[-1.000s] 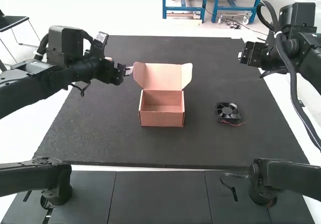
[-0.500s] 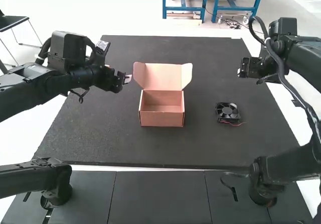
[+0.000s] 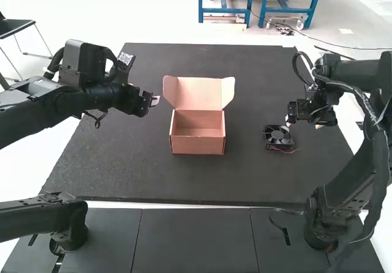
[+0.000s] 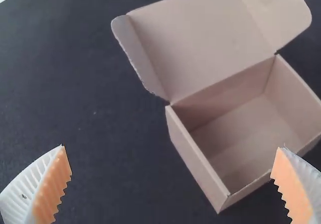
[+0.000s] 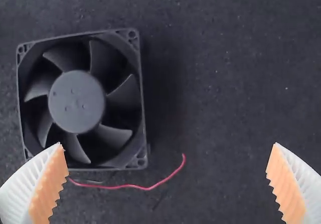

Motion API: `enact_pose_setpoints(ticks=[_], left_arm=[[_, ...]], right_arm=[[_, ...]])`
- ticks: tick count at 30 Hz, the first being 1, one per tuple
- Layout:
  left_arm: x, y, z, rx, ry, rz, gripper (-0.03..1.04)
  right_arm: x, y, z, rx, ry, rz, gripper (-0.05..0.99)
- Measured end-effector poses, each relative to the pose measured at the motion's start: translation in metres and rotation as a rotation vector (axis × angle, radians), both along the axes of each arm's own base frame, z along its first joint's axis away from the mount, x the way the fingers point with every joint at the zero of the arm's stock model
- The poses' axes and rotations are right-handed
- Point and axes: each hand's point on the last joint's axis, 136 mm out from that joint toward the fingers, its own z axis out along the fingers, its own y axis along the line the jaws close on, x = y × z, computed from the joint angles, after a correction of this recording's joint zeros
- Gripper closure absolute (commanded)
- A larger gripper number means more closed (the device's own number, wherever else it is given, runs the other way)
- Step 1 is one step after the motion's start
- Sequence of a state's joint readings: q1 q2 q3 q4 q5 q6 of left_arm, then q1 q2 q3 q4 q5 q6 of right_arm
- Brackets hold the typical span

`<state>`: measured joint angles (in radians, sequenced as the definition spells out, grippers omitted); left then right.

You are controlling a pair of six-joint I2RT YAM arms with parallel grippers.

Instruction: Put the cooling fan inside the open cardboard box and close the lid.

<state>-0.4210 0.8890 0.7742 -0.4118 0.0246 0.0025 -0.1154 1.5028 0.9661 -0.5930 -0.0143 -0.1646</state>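
The open cardboard box (image 3: pixel 197 143) stands mid-mat with its lid (image 3: pixel 198 93) upright at the back and nothing inside. In the left wrist view the box (image 4: pixel 193 156) lies ahead of my left gripper (image 4: pixel 168 191), which is open. That left gripper (image 3: pixel 154 99) hovers just left of the lid's side flap. The black cooling fan (image 3: pixel 278 136) lies flat on the mat right of the box, with a thin red wire (image 5: pixel 150 185) trailing from it. My right gripper (image 3: pixel 292 114) hangs open just above and right of the fan (image 5: pixel 80 101); its fingers (image 5: pixel 42 189) hold nothing.
A black mat (image 3: pixel 122 157) covers the table, with white table surface around it. Bare mat lies between the box and the fan and in front of both.
The right arm has come down almost straight to just above the fan. The left gripper stayed close to the lid's left flap, shifting only slightly.
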Motion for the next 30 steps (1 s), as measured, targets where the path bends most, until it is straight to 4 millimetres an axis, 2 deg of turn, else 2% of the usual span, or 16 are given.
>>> enact_pose_setpoints(ticks=[12, 20, 30], left_arm=[[-0.007, 0.001, -0.011, 0.039, 0.039, -0.027, 0.07], [-0.009, -0.001, -0.012, 0.040, 0.047, -0.040, 0.07], [-0.009, -0.001, -0.006, 0.036, 0.040, -0.042, 0.07]], right_arm=[[-0.004, 0.001, -0.027, 0.007, 0.086, 0.022, 0.03], [0.005, -0.001, -0.041, 0.002, 0.089, 0.019, 0.03], [0.012, -0.022, -0.054, -0.023, 0.099, -0.039, 0.03]])
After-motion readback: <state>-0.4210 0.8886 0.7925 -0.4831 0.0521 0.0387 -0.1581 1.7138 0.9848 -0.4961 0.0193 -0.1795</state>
